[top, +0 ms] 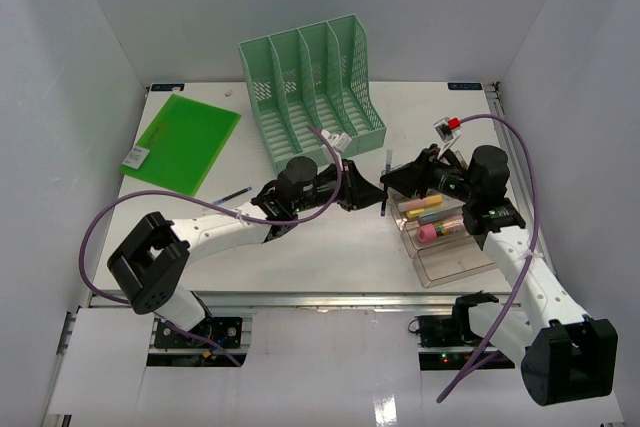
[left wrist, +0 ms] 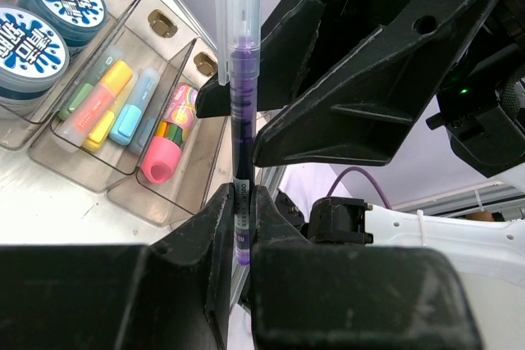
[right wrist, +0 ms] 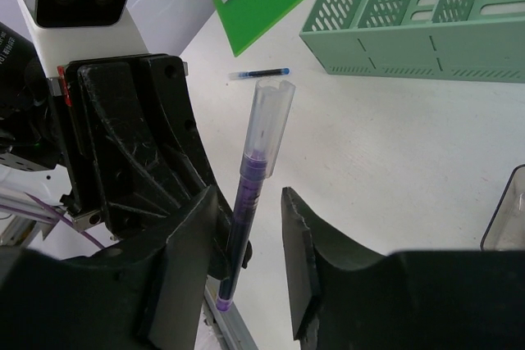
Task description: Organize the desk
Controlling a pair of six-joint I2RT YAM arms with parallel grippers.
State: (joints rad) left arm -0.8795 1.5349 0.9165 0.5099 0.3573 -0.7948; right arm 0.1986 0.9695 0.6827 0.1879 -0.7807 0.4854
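Purple pen half-hidden in left tool.

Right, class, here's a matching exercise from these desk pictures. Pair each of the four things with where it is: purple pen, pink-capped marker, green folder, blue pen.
Things:
1. purple pen
2. pink-capped marker
3. green folder
4. blue pen

Places:
A. lying flat at the far left of the desk
B. in a compartment of the clear tray
C. clamped in the left gripper
D. lying loose on the desk near the folder

Pairs: 1-C, 2-B, 3-A, 4-D
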